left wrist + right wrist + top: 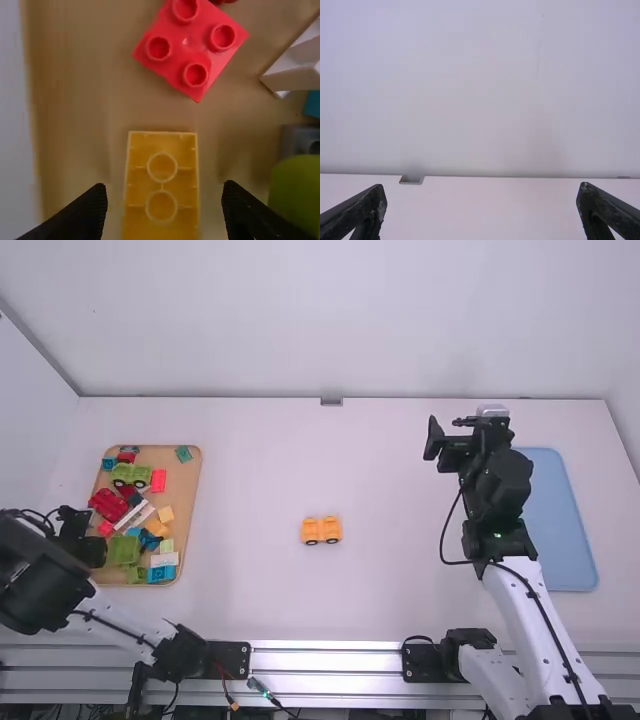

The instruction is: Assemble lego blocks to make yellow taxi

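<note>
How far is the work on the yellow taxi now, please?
It looks early. A yellow wheeled base stands on the table with nothing stacked on it. Nothing is in hand: the left gripper is open around a yellow brick lying hollow side up in the tray, and the right gripper is open too. Picking and stacking the taxi's body probably remain.

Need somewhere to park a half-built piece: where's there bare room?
The white table is bare between the brown tray and the orange wheeled base, and again from that base toward the blue tray, short of the right arm. The brown tray's near half is crowded with blocks, around the left gripper.
</note>
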